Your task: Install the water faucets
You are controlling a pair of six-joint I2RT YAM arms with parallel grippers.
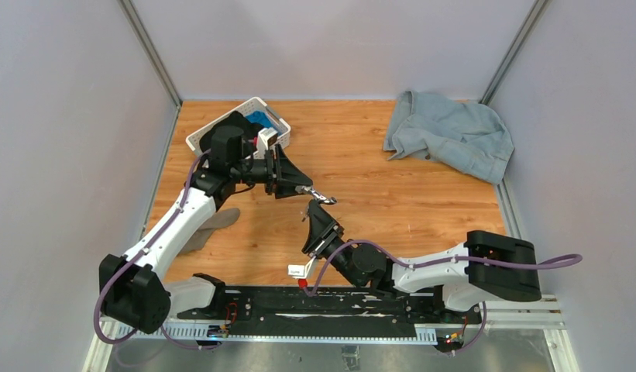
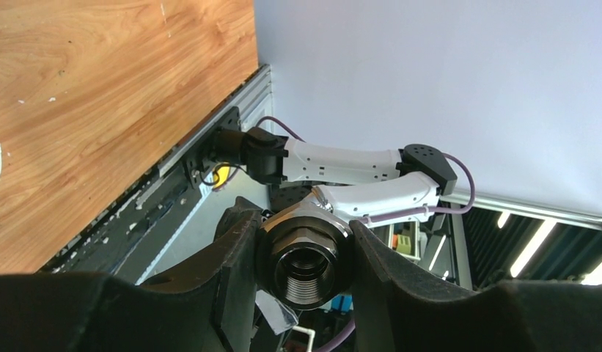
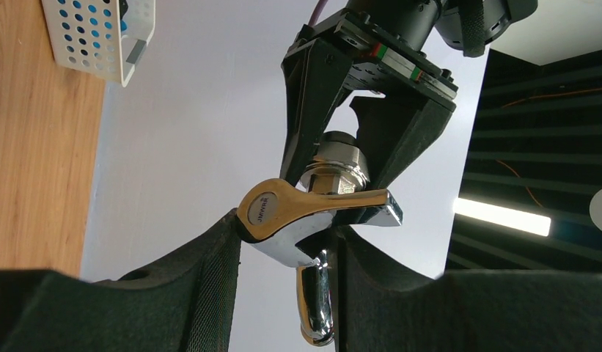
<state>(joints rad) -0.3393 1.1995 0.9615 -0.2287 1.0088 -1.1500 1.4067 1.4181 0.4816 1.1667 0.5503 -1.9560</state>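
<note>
The water faucets hang in mid-air between my two grippers, joined end to end. In the left wrist view my left gripper [image 2: 303, 268] is shut on the stubby grey threaded fitting [image 2: 305, 257], whose open bore faces the camera. In the right wrist view the shiny tap [image 3: 298, 220] with its winged handle sits between my right gripper's [image 3: 287, 238] fingers. One pad touches the handle's cap and the other presses the spout. The fitting [image 3: 334, 165] sits on top of the tap. From above, the tap [image 1: 322, 196] lies between left gripper [image 1: 303, 188] and right gripper [image 1: 312, 208].
A white perforated basket [image 1: 221, 124] holding something blue stands at the back left, behind the left arm. A crumpled denim cloth [image 1: 450, 132] lies at the back right. A grey object [image 1: 210, 229] lies under the left arm. Grey walls close in both sides.
</note>
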